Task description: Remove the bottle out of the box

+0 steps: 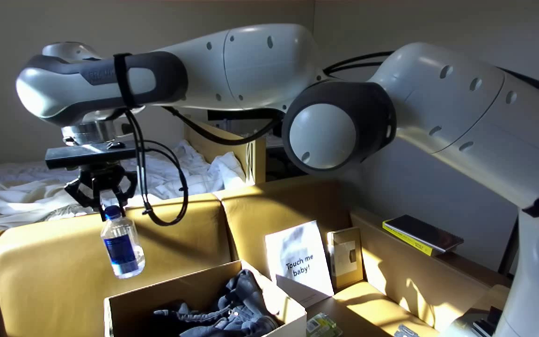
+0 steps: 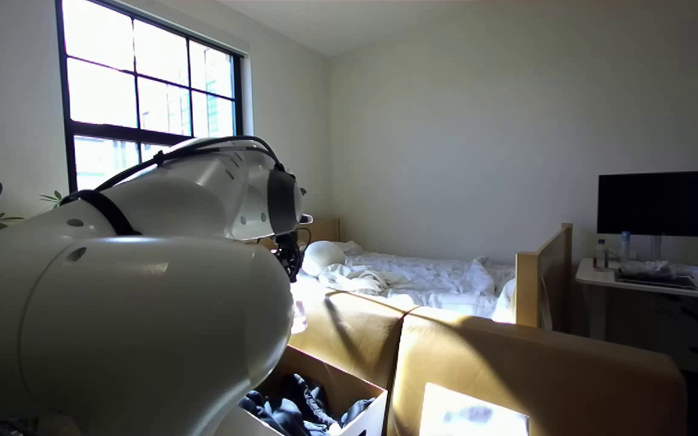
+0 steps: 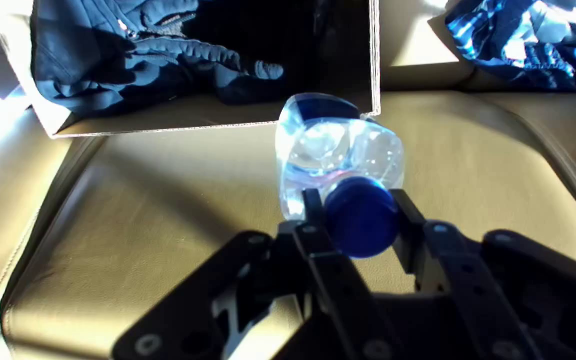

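A clear, blue-labelled plastic bottle hangs in the air just below the pincer, above the rim of the cardboard box. In the wrist view its base crosses the line of the box's nearest corner; whether it is fully outside is hard to tell. The pincer is clamped on the blue cap, its fingers bearing in from both sides. The lift looks done, leaving the bottle to be carried clear and set down. Held by the cap alone, it could swing, so slow, smooth travel would serve best, with the base kept high until the corner lies well behind. A firm, flat spot seems wiser than the soft sofa beneath, and the grip should ease only once the base bears the weight. The cap points up into the pincer; the long axis runs near upright but tilted, the base slanting out from under the pincer on the side toward the box. Ahead of the pincer and lower, dark clothing fills part of the box. Farther off, past the end of the box away from the pincer, stands a white sheet reading "Touch me baby!"
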You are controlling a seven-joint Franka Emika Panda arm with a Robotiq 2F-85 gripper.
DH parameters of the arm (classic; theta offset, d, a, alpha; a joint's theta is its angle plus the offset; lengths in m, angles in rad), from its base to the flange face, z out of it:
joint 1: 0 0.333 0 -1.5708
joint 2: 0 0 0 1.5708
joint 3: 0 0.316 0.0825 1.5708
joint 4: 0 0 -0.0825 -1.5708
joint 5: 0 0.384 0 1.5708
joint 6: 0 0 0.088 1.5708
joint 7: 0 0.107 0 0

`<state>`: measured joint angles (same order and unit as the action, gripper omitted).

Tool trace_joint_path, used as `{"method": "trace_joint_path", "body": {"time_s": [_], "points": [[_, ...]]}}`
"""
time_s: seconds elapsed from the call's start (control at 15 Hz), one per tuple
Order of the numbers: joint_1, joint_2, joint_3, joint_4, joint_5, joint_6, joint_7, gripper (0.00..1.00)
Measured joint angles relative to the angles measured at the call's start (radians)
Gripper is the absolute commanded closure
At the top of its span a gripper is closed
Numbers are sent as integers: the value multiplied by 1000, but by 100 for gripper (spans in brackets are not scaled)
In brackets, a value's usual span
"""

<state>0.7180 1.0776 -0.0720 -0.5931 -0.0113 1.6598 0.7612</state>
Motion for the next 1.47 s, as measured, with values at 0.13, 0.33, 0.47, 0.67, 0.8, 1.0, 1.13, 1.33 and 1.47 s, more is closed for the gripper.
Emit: {"method": "trace_joint_path", "body": {"time_s": [0.13, 0.33, 0.47, 0.67, 0.8, 1.0, 1.13, 1.33, 1.47], "points": [[3, -40, -18, -1, -3, -37, 10, 89], [-6, -105, -3, -1, 20, -177, -39, 64], [-20, -143, 15, -7, 32, -250, -98, 64], [-29, -164, 23, -31, 37, -258, -123, 89], [-28, -158, 21, -31, 36, -252, -121, 89], [-27, -161, -9, 0, 16, -249, -103, 89], [-33, -186, -45, 43, 2, -249, -68, 89], [-65, -244, -84, 121, -10, -279, 5, 89], [-117, -256, -76, 223, -21, -374, 49, 89]]}}
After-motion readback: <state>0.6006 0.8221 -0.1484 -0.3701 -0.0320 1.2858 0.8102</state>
